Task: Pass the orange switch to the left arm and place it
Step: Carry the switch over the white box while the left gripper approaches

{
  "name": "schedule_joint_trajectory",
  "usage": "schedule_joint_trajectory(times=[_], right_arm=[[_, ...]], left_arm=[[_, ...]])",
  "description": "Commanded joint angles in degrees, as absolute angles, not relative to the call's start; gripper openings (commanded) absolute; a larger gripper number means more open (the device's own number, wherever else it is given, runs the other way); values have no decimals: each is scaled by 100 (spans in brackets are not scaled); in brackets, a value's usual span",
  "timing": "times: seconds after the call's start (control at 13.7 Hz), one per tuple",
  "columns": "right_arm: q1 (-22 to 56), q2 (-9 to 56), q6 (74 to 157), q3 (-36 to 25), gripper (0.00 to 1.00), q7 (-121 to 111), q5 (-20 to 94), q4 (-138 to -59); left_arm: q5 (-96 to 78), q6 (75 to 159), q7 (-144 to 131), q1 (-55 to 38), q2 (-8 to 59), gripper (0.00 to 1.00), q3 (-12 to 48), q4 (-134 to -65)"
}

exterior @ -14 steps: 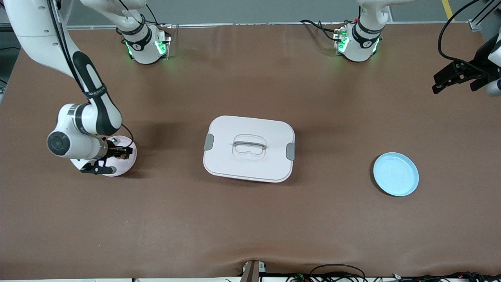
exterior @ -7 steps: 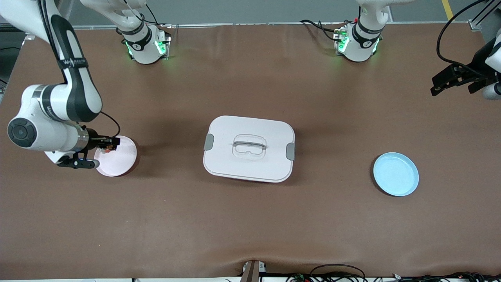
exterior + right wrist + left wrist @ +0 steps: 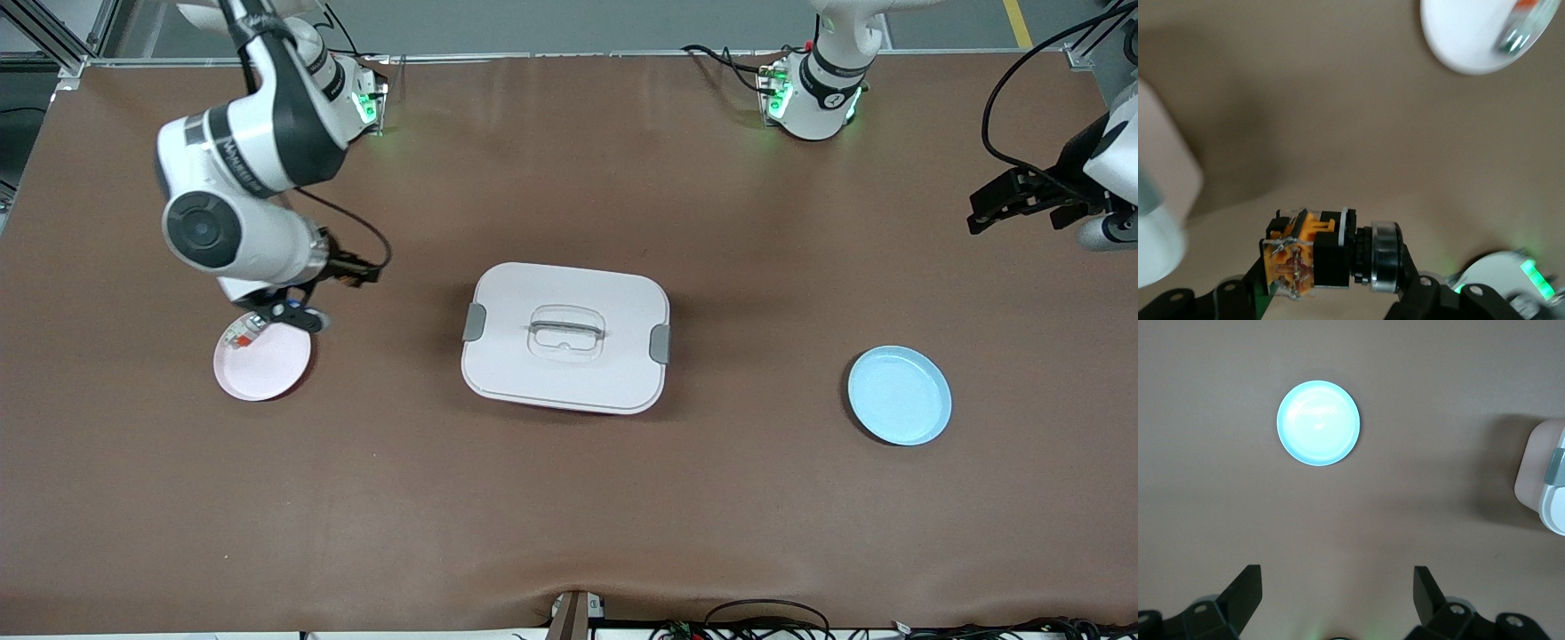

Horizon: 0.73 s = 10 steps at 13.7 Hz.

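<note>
Up close, the right gripper (image 3: 1328,293) is clamping the orange switch (image 3: 1313,255) between its closed fingers, and the switch and the fingers holding it are showing at the bottom of the right wrist view. In the front view the right gripper (image 3: 356,271) is hanging in the air over bare table between the pink plate (image 3: 267,366) and the box (image 3: 565,338), and the switch there is showing only as a small piece between the fingers. A small white-and-grey piece with a red-orange part (image 3: 242,333) is lying on the pink plate's rim area; it is showing blurred in the wrist view. The box's corner is appearing only as a pale blur in that view.

The left gripper (image 3: 1337,603) is standing wide open and holding nothing, waiting in the air at the left arm's end of the table, with the blue plate (image 3: 1318,423) below it. In the front view this gripper (image 3: 1022,197) is partly cut off by the frame edge. The blue plate (image 3: 899,396) is sitting well apart from the box.
</note>
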<state>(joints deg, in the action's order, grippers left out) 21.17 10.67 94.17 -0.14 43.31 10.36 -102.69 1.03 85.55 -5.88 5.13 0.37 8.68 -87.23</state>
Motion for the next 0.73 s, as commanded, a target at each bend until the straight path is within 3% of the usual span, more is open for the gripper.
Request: schedule_joint_trajectory(times=[0.0,0.36,0.66], right_arm=[[2678,1151,9325,-97,17,5576,2158,-9863],[3655,1915,10377,-97,16,7459,3943,-8984],[3876,2398,11082,-88,14,8374,4823,-8351]], left_arm=[[123,8552,-562,545,-35,100,896,-8675],[-577,8499,-536,501,-132,100,1089,-8675],[-1150,8990,-632,475,-97,100,1660,-8841]])
